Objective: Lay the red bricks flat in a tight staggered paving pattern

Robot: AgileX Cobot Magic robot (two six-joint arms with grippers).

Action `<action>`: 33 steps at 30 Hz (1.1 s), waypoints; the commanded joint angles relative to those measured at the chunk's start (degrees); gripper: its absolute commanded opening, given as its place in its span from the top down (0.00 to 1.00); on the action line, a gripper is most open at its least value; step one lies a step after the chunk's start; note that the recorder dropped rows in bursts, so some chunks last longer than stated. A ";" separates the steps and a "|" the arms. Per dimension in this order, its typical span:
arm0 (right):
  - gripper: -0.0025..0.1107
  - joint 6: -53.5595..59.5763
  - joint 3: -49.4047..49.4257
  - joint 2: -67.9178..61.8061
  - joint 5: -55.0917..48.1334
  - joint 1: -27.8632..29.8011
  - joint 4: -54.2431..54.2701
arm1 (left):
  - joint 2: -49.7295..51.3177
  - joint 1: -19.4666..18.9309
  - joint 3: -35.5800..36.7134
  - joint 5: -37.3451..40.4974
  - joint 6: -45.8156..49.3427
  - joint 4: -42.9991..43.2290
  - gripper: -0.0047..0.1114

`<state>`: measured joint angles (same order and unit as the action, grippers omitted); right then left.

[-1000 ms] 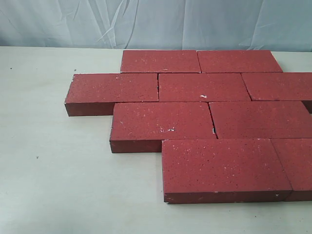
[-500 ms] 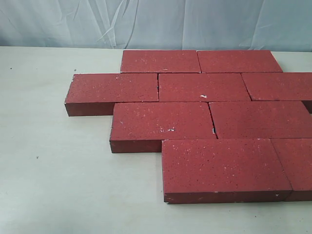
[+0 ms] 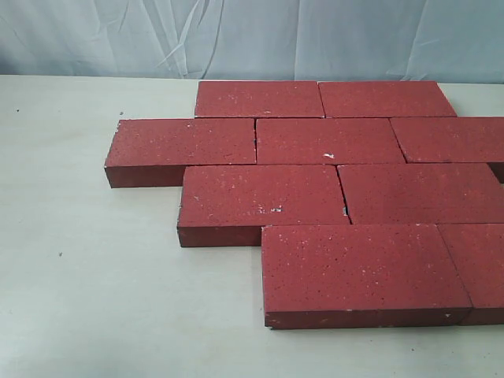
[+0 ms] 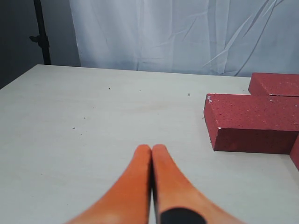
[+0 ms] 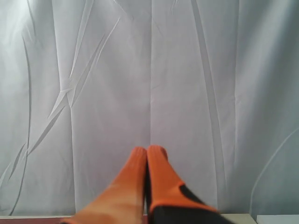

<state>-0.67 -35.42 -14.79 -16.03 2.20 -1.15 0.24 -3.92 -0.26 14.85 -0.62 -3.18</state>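
Observation:
Several dark red bricks (image 3: 262, 193) lie flat on the pale table (image 3: 87, 268) in staggered rows that touch edge to edge, running off the right side of the exterior view. Neither gripper shows there. In the left wrist view my left gripper (image 4: 152, 148) is shut and empty above bare table, with the end of the leftmost brick (image 4: 252, 122) a short way off to one side. My right gripper (image 5: 147, 150) is shut and empty too, pointing at the white curtain (image 5: 149, 74), and a thin red strip, perhaps a brick, shows at that view's lower edge.
A wrinkled white curtain (image 3: 236, 35) hangs behind the table. A dark stand (image 4: 41, 32) rises past the table's far corner in the left wrist view. Bare tabletop lies left of and in front of the bricks.

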 commanded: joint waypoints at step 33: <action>0.98 -0.02 33.05 14.79 1.18 0.39 0.00 | -0.24 -0.07 0.26 -0.35 -0.46 1.27 0.96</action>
<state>-0.92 -3.86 -0.39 -14.99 2.30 -1.15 0.24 -3.92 -0.26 14.85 -0.62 -2.82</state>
